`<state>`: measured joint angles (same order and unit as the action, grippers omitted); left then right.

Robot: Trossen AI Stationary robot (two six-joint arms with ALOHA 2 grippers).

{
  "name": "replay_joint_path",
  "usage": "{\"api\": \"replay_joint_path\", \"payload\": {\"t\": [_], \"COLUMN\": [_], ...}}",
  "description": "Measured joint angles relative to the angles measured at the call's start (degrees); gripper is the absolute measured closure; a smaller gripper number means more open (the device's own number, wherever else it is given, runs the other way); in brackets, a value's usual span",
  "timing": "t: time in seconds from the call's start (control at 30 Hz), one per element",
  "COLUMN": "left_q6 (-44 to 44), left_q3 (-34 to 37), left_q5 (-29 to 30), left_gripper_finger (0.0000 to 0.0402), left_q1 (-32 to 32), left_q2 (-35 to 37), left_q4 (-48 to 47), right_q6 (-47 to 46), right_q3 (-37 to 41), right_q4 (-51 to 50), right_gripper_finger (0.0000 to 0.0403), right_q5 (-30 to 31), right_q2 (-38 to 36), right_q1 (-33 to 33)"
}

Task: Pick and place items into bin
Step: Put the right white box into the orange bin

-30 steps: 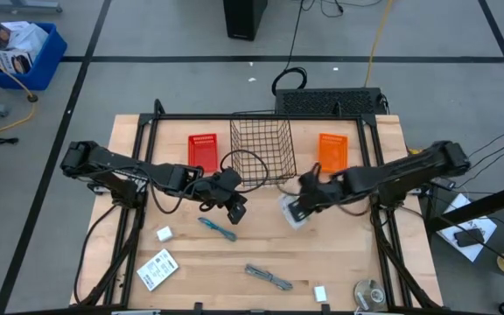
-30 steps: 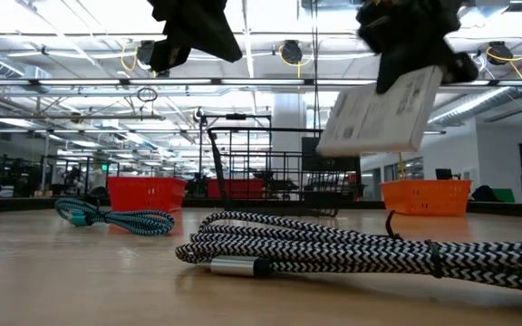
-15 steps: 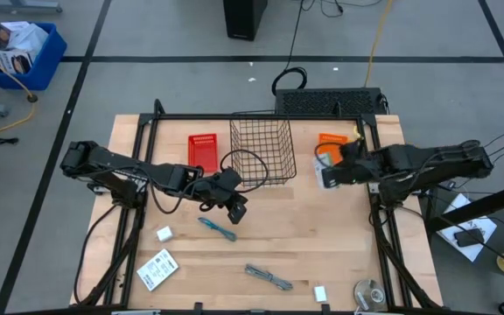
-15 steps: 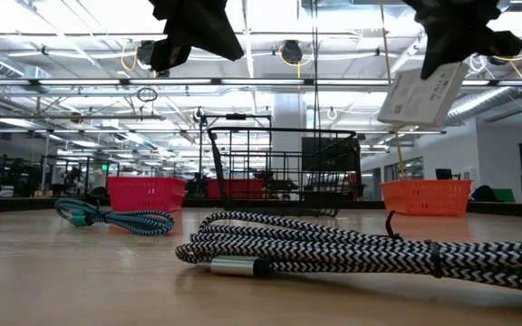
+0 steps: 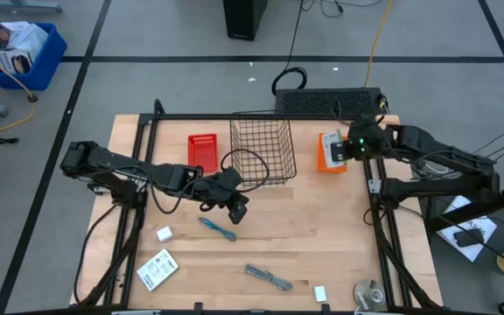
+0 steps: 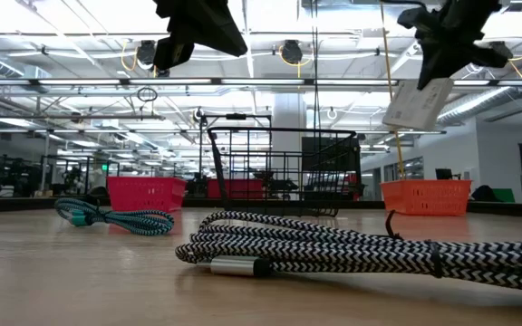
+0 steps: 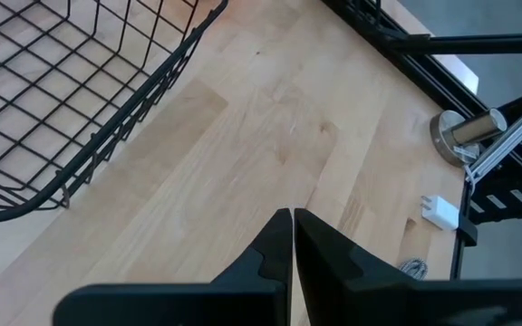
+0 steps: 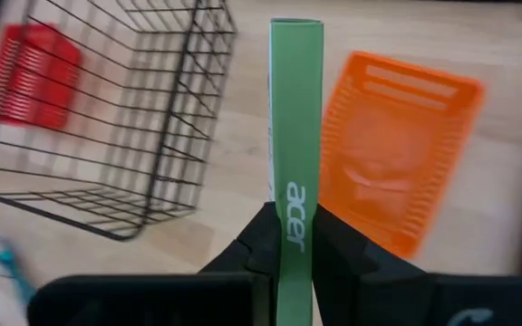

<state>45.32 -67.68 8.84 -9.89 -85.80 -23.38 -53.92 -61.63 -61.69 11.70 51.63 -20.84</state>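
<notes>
My right gripper (image 5: 346, 149) is shut on a flat white printed packet (image 5: 337, 149) with a green edge and holds it in the air over the orange bin (image 5: 329, 163). In the low view the packet (image 6: 417, 102) hangs under that gripper (image 6: 442, 54). My left gripper (image 5: 236, 208) is shut and empty, hovering near the wire basket (image 5: 262, 150), above the teal cable (image 5: 217, 228). Lying flat on the table are a second packet (image 5: 157, 269), a grey braided cable (image 5: 268, 277) and two small white blocks (image 5: 164, 234) (image 5: 320, 294). My right gripper pinches the packet between its two fingers (image 8: 263, 237) at one end of its green edge (image 8: 295, 195), which reads "acer". The packet sits edge-on between the fingers and runs forward past them. It is lifted clear and hangs tilted below the gripper, its lower end (image 6: 406, 116) free.
A red bin (image 5: 203, 151) stands left of the wire basket, the orange bin to its right, all along the far edge. A round silver roll (image 5: 370, 294) sits at the near right corner beside a white block (image 7: 440, 212). A dark frame rail (image 5: 376, 188) borders the right side.
My right gripper has carried the packet from above the table's middle toward the far right, ending over the orange bin. It turned as it went, and the packet now shows smaller and higher in the low view. The left arm kept still.
</notes>
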Motion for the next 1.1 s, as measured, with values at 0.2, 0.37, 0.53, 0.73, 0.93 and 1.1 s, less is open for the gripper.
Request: {"api": "replay_joint_path", "payload": {"t": [0.2, 0.37, 0.53, 0.73, 0.93, 1.1], "left_q6": [0.0, 0.9, 1.3, 1.4, 1.8, 2.4], "left_q3": [0.0, 0.0, 0.0, 0.0, 0.0, 0.0], "left_q5": [0.0, 0.0, -1.3, -1.4, -1.4, -1.4], "left_gripper_finger": [0.0382, 0.0382, 0.0382, 0.0382, 0.0382, 0.0382], "left_q1": [0.0, 0.0, 0.0, 0.0, 0.0, 0.0], "left_q2": [0.0, 0.0, 0.0, 0.0, 0.0, 0.0], "left_q4": [0.0, 0.0, 0.1, 0.1, 0.1, 0.1], "right_q6": [3.2, 3.9, 4.5, 5.5, 4.9, 5.4], "right_q3": [9.4, 16.6, 21.7, 25.6, 28.2, 28.9], "right_q4": [10.8, 16.0, 19.6, 22.8, 28.7, 29.1], "right_gripper_finger": [0.0372, 0.0372, 0.0372, 0.0372, 0.037, 0.0371], "right_q5": [-9.3, -14.8, -16.8, -18.0, -21.1, -23.9], "right_q2": [-2.4, -5.5, -9.2, -10.3, -10.0, -8.6], "right_q1": [-9.2, -14.6, -19.5, -24.9, -28.3, -30.3]}}
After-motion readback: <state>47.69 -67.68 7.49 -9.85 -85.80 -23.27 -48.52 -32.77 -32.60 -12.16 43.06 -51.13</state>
